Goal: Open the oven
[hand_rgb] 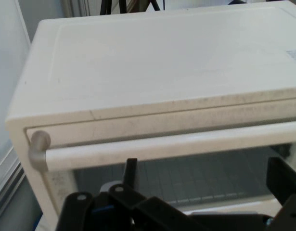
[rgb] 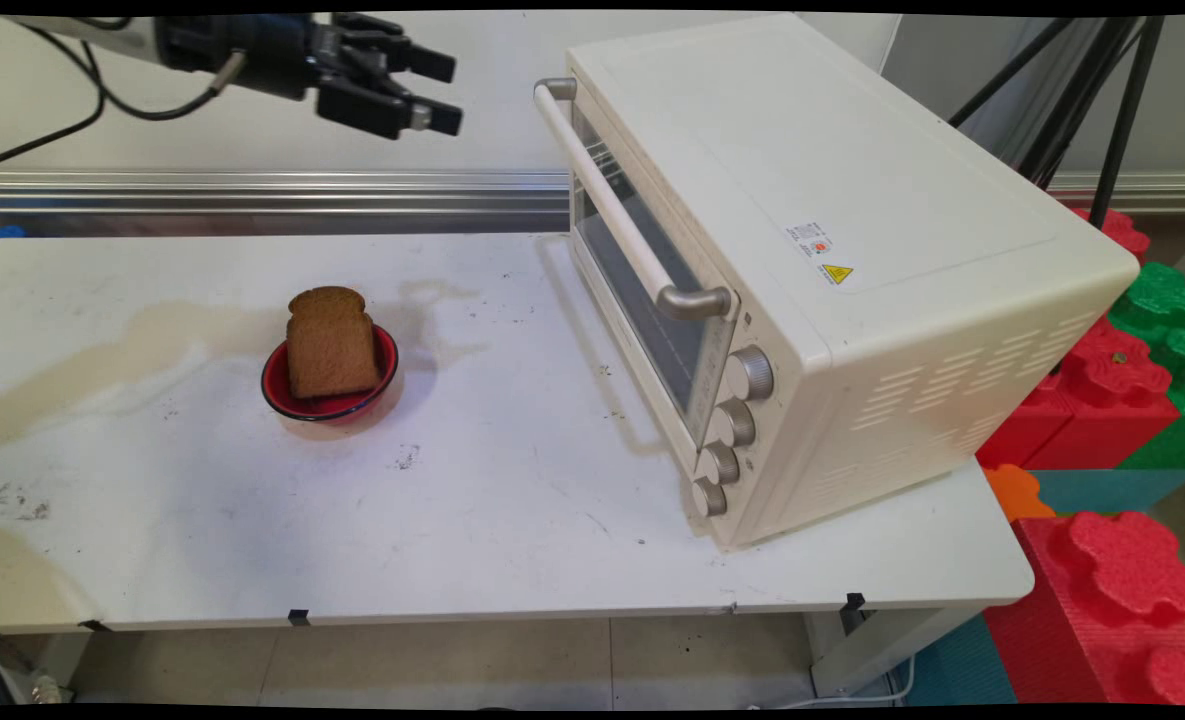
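Bright even light; soft shadow left of oven (rgb: 832,260); hand view slightly soft.

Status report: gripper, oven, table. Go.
Gripper open, raised, facing toaster oven door handle. Door shut. Toast slice in red bowl, untouched.

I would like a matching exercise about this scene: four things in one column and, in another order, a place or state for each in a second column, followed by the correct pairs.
Things:
1. slice of bread
2. bowl
3. toaster oven
4. gripper

Places or states:
A. red, standing on the table left of the toaster oven
B. raised in the air, open, facing the oven door handle
C. brown, leaning upright in the bowl
D. cream-white, door shut, on the right side of the table

Pairs: 1-C, 2-A, 3-D, 4-B
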Available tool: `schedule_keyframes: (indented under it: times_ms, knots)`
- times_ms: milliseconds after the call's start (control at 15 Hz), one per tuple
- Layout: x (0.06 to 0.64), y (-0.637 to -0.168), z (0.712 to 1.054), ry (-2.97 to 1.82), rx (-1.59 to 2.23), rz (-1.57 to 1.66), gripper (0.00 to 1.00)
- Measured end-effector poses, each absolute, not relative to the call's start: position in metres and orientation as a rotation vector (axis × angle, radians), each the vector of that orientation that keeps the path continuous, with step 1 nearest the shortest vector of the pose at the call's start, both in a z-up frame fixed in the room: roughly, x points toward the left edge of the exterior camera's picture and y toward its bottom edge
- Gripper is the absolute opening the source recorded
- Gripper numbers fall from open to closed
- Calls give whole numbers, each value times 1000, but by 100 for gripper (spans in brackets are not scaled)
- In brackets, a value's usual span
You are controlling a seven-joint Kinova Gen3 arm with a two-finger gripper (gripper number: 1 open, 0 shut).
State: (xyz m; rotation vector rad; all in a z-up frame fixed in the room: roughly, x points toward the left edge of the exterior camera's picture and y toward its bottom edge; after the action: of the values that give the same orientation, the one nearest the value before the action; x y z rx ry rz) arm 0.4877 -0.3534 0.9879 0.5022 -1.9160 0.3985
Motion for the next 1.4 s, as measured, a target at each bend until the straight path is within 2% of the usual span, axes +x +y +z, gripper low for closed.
schedule_keyframes:
  times_ms: [667,1400]
  knots:
    - [428,-400,970,-1949,491,409,100]
    - [399,-424,956,-1975,485,434,100]
